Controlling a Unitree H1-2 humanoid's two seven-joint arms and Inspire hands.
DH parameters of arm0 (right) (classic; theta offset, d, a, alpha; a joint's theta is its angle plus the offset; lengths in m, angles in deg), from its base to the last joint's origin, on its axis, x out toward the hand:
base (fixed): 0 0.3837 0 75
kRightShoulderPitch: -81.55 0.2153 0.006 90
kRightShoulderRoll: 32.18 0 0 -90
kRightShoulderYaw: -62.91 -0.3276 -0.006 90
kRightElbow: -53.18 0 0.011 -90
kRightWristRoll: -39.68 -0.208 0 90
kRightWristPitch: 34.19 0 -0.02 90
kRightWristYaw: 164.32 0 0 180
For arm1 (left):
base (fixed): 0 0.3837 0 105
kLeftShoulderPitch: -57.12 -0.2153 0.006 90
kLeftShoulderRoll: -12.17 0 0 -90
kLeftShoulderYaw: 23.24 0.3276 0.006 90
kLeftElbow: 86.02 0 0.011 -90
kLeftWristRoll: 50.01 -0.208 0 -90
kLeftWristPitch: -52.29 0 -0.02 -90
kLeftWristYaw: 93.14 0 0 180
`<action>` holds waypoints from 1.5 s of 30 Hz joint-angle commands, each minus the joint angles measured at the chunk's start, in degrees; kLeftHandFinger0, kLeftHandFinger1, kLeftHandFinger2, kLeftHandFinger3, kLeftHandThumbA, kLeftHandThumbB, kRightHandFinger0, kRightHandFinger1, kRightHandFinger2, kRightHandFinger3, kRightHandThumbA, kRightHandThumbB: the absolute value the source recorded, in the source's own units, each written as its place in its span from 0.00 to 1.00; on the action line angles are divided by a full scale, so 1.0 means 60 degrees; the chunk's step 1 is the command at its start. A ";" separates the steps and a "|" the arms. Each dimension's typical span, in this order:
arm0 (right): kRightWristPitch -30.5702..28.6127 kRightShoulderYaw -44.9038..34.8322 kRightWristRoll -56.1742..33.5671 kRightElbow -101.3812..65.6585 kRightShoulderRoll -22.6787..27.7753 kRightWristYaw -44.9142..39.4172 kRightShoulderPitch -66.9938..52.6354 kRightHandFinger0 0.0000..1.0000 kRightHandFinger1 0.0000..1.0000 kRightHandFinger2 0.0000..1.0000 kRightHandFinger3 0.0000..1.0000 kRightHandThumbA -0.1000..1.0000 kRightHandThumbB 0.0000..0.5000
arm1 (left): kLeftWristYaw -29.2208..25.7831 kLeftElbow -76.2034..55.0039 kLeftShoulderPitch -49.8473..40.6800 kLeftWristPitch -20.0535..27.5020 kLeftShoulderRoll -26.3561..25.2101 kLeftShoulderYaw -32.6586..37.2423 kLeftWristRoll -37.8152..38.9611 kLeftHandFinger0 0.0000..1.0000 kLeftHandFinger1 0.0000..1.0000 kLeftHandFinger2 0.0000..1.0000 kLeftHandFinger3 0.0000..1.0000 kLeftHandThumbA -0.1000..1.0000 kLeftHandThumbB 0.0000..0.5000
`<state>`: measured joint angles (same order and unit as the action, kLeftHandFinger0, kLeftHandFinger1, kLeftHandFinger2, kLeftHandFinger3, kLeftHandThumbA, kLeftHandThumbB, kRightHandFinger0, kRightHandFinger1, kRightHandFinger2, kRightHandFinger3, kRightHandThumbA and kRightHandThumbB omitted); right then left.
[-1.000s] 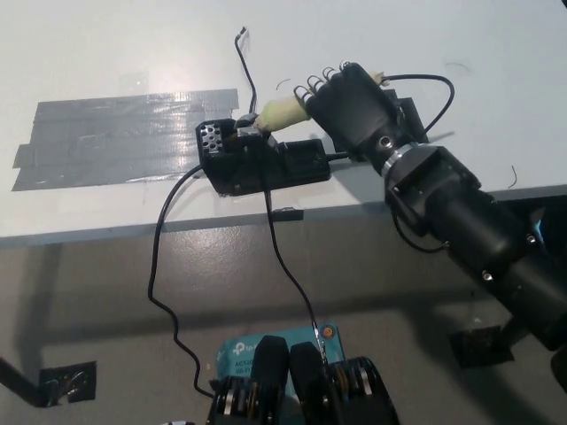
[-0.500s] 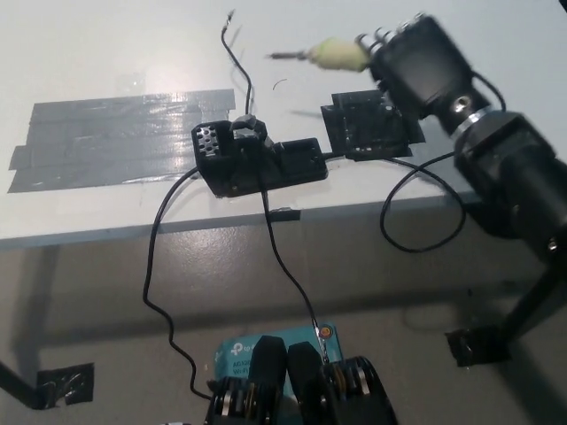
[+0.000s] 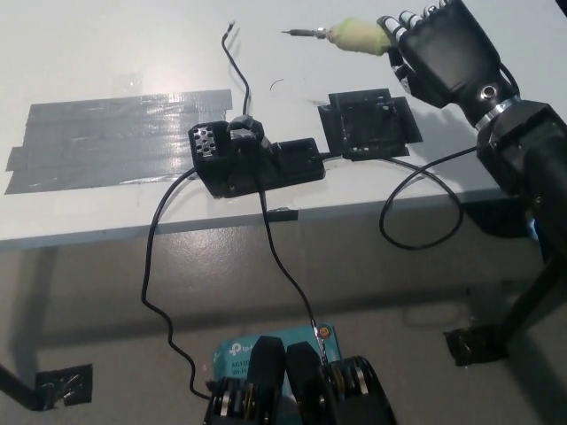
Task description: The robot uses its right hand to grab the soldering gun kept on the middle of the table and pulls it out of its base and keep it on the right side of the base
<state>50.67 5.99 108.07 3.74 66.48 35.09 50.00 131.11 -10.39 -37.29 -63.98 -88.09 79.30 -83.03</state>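
One right hand (image 3: 443, 53), fingers (image 3: 403, 22) clamped on soldering gun (image 3: 350, 35), tip jutting left

The black right hand (image 3: 443, 49) is at one o'clock, closed around the soldering gun (image 3: 350, 36); the gun's pale yellow-green grip sticks out toward nine o'clock and its thin metal tip points the same way, clear of the white table (image 3: 106, 53). The black base (image 3: 252, 159) sits near the picture's centre, just beside a grey tape patch (image 3: 106, 137) at nine o'clock. At three o'clock of the base lies a black square pad (image 3: 368, 124). Black cables (image 3: 270, 239) hang over the table's edge toward six o'clock
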 commanded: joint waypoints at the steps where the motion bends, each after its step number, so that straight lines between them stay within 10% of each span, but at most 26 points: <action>1: 0.0711 -0.0404 -0.0792 -0.0629 0.0105 -0.2167 0.0135 0.00 0.07 0.26 0.06 0.00 0.09 | 0.0083 -0.0235 -0.0043 -0.0111 -0.0238 0.0052 -0.0097 0.92 0.98 1.00 1.00 0.86 0.40; 2: 0.0943 -0.0499 -0.1158 -0.0866 0.0045 -0.3400 -0.0007 0.00 0.08 0.29 0.06 0.02 0.19 | 0.0074 -0.0236 -0.0046 -0.0111 -0.0219 0.0041 -0.0085 0.92 0.98 1.00 1.00 0.86 0.42; 4: 0.1565 -0.0583 -0.1436 -0.1060 -0.0085 -0.4994 -0.0138 0.00 0.22 0.44 0.23 0.02 0.01 | 0.0070 -0.0231 -0.0063 -0.0111 -0.0176 0.0023 -0.0080 0.92 0.97 1.00 1.00 0.86 0.42; 9: 0.2240 -0.0598 -0.1263 -0.1179 -0.0299 -0.5762 -0.0590 0.00 0.18 0.37 0.57 0.00 0.12 | 0.0078 -0.0255 -0.0093 -0.0111 -0.0171 0.0061 -0.0098 0.89 0.96 1.00 1.00 0.86 0.42; 14: 0.2614 -0.0741 -0.1173 -0.0986 -0.0576 -0.5479 -0.1061 0.06 0.23 0.46 0.62 0.04 0.20 | 0.0110 -0.0230 -0.0039 -0.0111 -0.0183 0.0079 -0.0104 0.90 0.97 1.00 1.00 0.84 0.40; 15: 0.2746 -0.0821 -0.1240 -0.1044 -0.0651 -0.5510 -0.1149 0.16 0.37 0.64 0.58 0.06 0.11 | 0.0134 -0.0244 -0.0004 -0.0111 -0.0191 0.0100 -0.0119 0.90 0.96 1.00 1.00 0.83 0.38; 22: 0.3269 -0.0974 -0.1363 -0.1037 -0.0899 -0.6299 -0.1170 0.00 0.26 0.50 1.00 0.00 0.00 | 0.0296 -0.0313 0.0009 -0.0111 -0.0044 -0.0033 -0.0236 0.87 0.93 1.00 1.00 0.80 0.38; 24: 0.3359 -0.0771 -0.1101 -0.1027 -0.0839 -0.6511 -0.1128 0.59 0.93 0.94 1.00 0.24 0.00 | 0.0316 -0.0279 0.0009 -0.0111 -0.0032 -0.0044 -0.0266 0.86 0.92 1.00 1.00 0.80 0.39; 25: 0.3320 -0.0659 -0.0993 -0.1002 -0.0796 -0.6533 -0.1101 0.65 1.00 0.93 1.00 0.38 0.00 | 0.0308 -0.0279 0.0007 -0.0111 -0.0035 -0.0039 -0.0267 0.86 0.92 1.00 1.00 0.80 0.39; 26: 0.3476 -0.0661 -0.0973 -0.0978 -0.0807 -0.6630 -0.1071 1.00 1.00 1.00 1.00 0.59 0.09 | 0.0350 -0.0292 -0.0011 -0.0111 -0.0025 -0.0070 -0.0282 0.87 0.94 1.00 1.00 0.80 0.39; 38: 0.4184 -0.0627 -0.0900 -0.1482 -0.0667 -0.7358 -0.0895 1.00 1.00 1.00 1.00 0.99 0.63 | 0.0415 -0.0282 -0.0147 -0.0111 -0.0008 -0.0140 -0.0306 0.86 0.92 1.00 1.00 0.80 0.42; 45: 0.4255 -0.0841 -0.1168 -0.1983 -0.0608 -0.7700 -0.0845 1.00 1.00 1.00 1.00 1.00 0.77 | 0.0348 -0.0223 -0.0172 -0.0111 -0.0082 -0.0101 -0.0267 0.88 0.95 1.00 1.00 0.82 0.43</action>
<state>73.74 2.33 102.56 -5.09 61.60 -8.16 41.03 132.27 -10.63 -37.92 -64.00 -87.96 78.77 -84.48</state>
